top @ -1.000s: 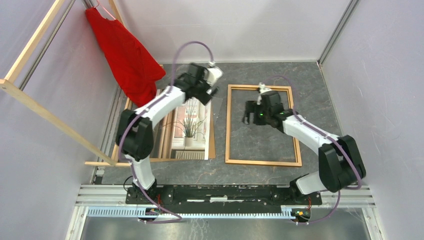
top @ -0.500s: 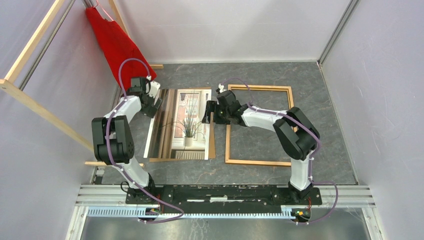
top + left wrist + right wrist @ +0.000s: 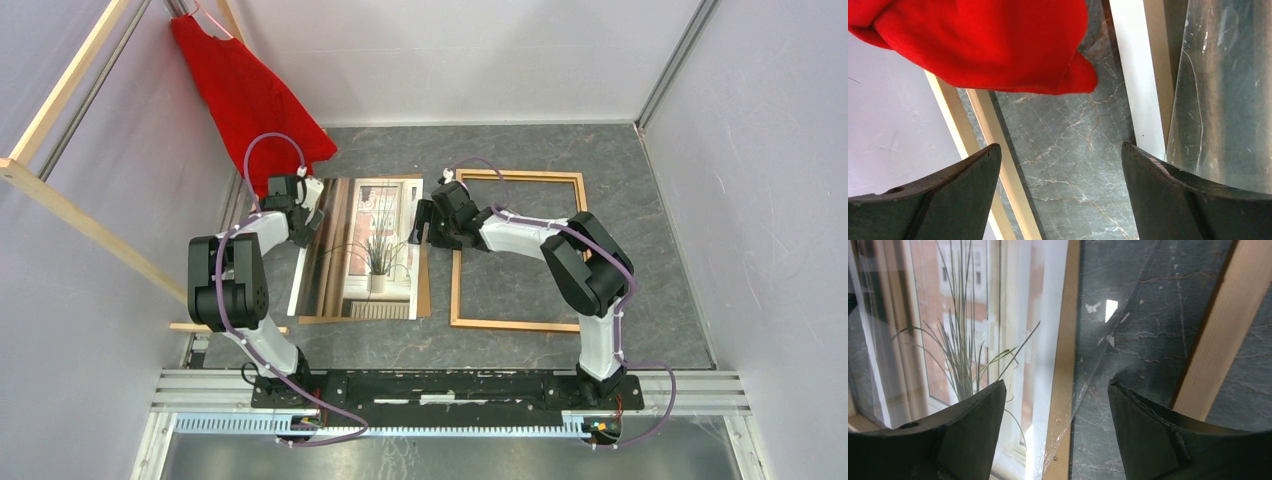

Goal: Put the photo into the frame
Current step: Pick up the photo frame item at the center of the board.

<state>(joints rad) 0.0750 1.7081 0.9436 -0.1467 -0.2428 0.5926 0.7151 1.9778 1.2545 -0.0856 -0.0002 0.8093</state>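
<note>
**A:** Two arms show in the overhead view. Where does each end up?

**B:** The left gripper (image 3: 303, 212) is at the left edge of the large glossy print of a spiky green plant at a window (image 3: 372, 240). The right gripper (image 3: 422, 225) is at its right edge. The print lies flat on a plain brown backing board (image 3: 424, 290), just left of the thin orange-brown wooden frame (image 3: 525, 324). The frame lies empty on the grey marbled table (image 3: 620, 160).

**A:** And the left wrist camera?

**B:** The jaws are spread wide with nothing between them, only bare table below. A red cloth (image 3: 983, 40) hangs above, and a clear transparent sheet (image 3: 1218, 90) is off to the right.

**A:** The right wrist?

**B:** It is wide open and empty too. The jaws straddle the board's brown strip and the clear sheet's edge, with the print to the left and the frame's rail to the right.

**A:** So which step is this?

**B:** I'd judge it the approach, with nothing gripped yet. Next, each gripper needs to drop to its edge of the print and pinch it. Whether the clear sheet would come along, I cannot tell.
</note>
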